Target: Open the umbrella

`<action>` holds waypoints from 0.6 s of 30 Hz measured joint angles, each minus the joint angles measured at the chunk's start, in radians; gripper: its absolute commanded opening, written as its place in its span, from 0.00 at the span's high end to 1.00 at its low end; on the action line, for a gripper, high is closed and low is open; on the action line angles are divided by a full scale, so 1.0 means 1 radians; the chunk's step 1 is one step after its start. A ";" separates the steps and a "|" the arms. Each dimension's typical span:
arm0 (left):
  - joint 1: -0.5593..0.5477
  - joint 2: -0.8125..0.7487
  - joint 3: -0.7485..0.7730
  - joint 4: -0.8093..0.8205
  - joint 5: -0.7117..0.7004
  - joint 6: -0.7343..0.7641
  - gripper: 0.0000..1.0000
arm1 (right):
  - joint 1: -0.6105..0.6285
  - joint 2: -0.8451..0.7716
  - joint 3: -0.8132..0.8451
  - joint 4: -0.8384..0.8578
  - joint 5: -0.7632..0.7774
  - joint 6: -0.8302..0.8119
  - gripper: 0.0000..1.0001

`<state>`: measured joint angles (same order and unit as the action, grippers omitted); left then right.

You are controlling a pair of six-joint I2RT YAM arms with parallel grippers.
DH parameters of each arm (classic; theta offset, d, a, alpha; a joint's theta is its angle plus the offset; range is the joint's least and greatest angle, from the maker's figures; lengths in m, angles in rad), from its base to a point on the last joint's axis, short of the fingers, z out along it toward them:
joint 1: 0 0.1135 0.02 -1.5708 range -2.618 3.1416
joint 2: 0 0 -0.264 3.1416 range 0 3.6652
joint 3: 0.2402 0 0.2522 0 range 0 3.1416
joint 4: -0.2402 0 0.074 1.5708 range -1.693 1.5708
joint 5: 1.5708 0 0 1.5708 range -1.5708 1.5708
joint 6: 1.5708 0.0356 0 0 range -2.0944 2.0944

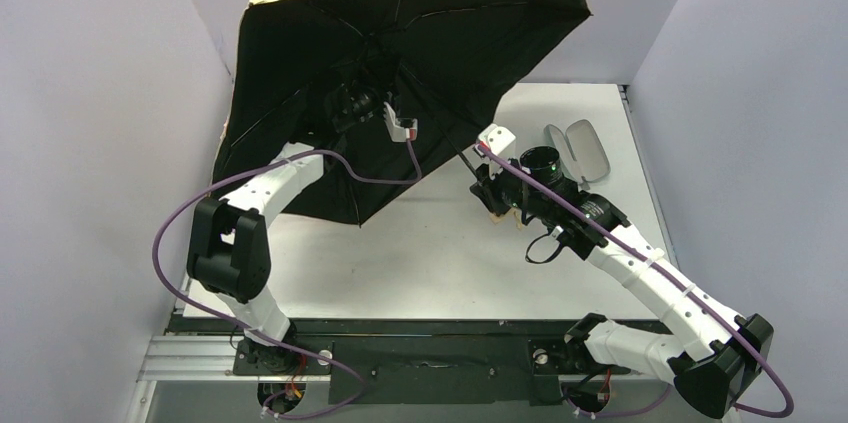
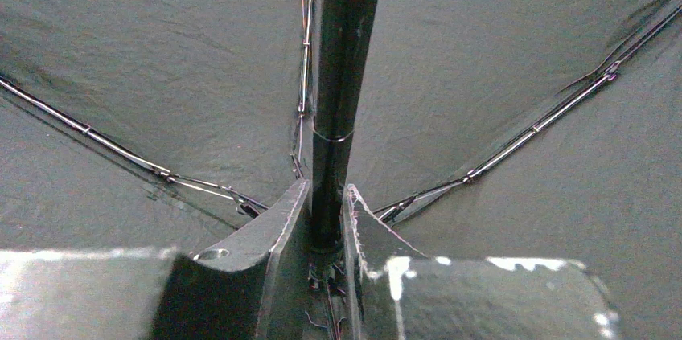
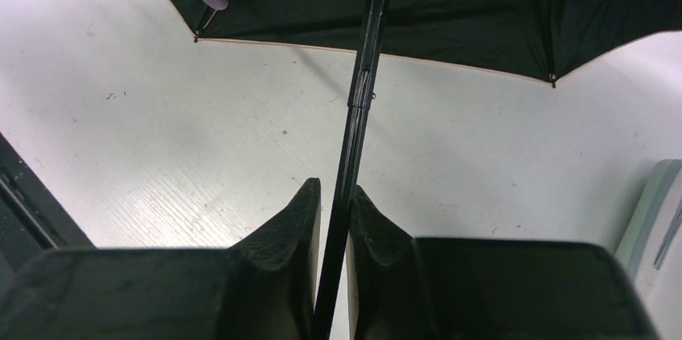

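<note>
Right gripper (image 3: 334, 195) fills the bottom of its wrist view, its fingers pinched onto the thin black shaft (image 3: 363, 75) with no gap either side, so I log it as clamped on the lower shaft near the handle end; the knob itself I cannot make out. Left gripper (image 2: 326, 199) is likewise closed around the shaft, high up under the canopy (image 1: 400, 33), just below where the ribs (image 2: 531, 127) meet. From the overhead view the umbrella (image 1: 300, 143) is spread wide, black lining facing the camera, tan edge showing along the top, tilted over the far-left part of the table (image 1: 420, 253) with its lower rim low over the surface. Ribs look bent at their joints. My judgement: opening is essentially done. Left to settle: whether the runner has latched, which I cannot tell from these views, then letting go. Silver-grey case (image 1: 585, 148) lies open just beyond the right wrist, apart from the umbrella.
</note>
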<state>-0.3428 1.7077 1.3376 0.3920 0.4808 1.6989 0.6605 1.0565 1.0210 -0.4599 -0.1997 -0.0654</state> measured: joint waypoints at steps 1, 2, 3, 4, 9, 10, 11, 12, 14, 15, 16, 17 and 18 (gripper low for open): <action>0.000 0.008 0.010 0.000 0.000 0.001 0.92 | 0.000 0.000 0.000 0.002 0.003 -0.006 1.00; 0.000 0.016 0.019 -0.001 0.000 0.004 0.92 | 0.000 0.000 0.002 0.004 0.005 -0.013 1.00; 0.000 0.022 0.025 0.000 0.000 0.006 0.92 | 0.000 0.000 0.002 0.006 0.008 -0.019 1.00; 0.000 0.030 0.034 -0.002 0.000 0.008 0.92 | 0.000 0.000 0.002 0.008 0.011 -0.026 1.00; 0.000 0.067 0.081 -0.012 0.002 0.015 0.92 | 0.000 0.000 0.005 0.020 0.021 -0.049 1.00; 0.000 0.070 0.085 -0.013 0.002 0.015 0.92 | 0.000 0.000 0.006 0.022 0.023 -0.054 1.00; 0.001 0.071 0.086 -0.013 0.002 0.015 0.92 | 0.000 0.000 0.006 0.022 0.024 -0.059 1.00; 0.003 0.071 0.086 -0.013 0.001 0.015 0.91 | 0.001 0.000 0.007 0.022 0.023 -0.064 1.00; 0.010 0.071 0.086 -0.013 0.000 0.015 0.91 | 0.002 0.000 0.010 0.023 0.019 -0.072 1.00; 0.014 0.071 0.086 -0.013 -0.001 0.014 0.90 | 0.004 0.000 0.013 0.024 0.014 -0.074 1.00; 0.018 0.071 0.086 -0.011 -0.005 0.014 0.89 | 0.006 0.000 0.018 0.026 0.008 -0.076 1.00; 0.021 0.071 0.086 -0.005 -0.016 0.014 0.88 | 0.010 0.000 0.023 0.030 0.001 -0.077 1.00; 0.024 0.071 0.086 0.002 -0.034 0.014 0.86 | 0.014 0.000 0.029 0.032 -0.011 -0.078 1.00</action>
<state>-0.3183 1.7786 1.4239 0.3943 0.4473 1.7130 0.6750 1.0565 1.0500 -0.4274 -0.2104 -0.1432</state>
